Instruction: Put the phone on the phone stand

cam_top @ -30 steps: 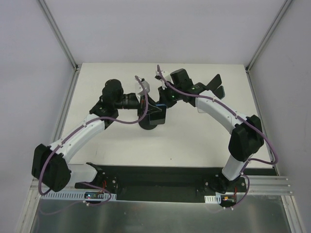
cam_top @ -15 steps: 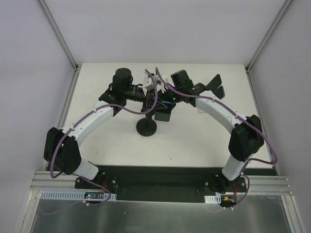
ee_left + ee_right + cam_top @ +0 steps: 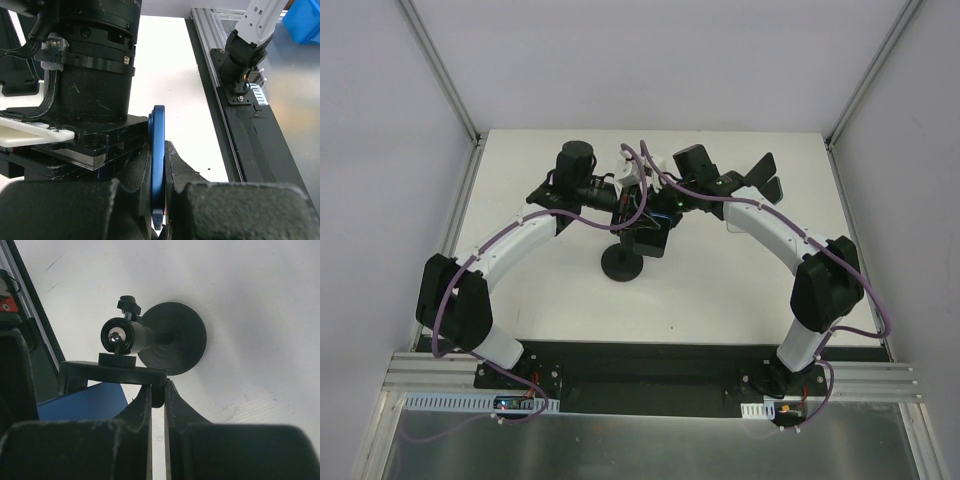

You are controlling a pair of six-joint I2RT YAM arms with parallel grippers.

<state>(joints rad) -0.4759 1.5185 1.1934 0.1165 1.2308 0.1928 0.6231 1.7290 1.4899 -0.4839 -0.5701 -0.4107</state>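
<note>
**ENTRY: PHONE BROUGHT TO STAND, NOT YET SEATED**

**Change noted.** Over the last second the left arm has been shifted a little further in at the table's middle. The round base of the black phone stand (image 3: 621,263), partly covered from above a second ago, is now uncovered. Little has shifted in the last half second. By judgement, carrying is finished and fitting into the holder is the step in hand.

**Task item.** Slim blue slab-shaped phone (image 3: 158,130): held edge-on, off the table, just beside the stand's head. It is also seen as a blue panel below the holder in the right wrist view (image 3: 82,402).

**Left gripper** (image 3: 159,150): fingers pressed together on the phone's two faces.

**Right gripper** (image 3: 157,390): fingers drawn nearly together, pinched on the corner of the flat black cradle plate (image 3: 112,372), by which the stand is steadied.

**Edges and room.** Both wrists are crowded over the stand, touching or nearly so; clearance there is judged tight. White table top (image 3: 720,290) is shown on all sides of the base. The black near rail (image 3: 650,365) and the side frame posts lie well apart from the work.
</note>
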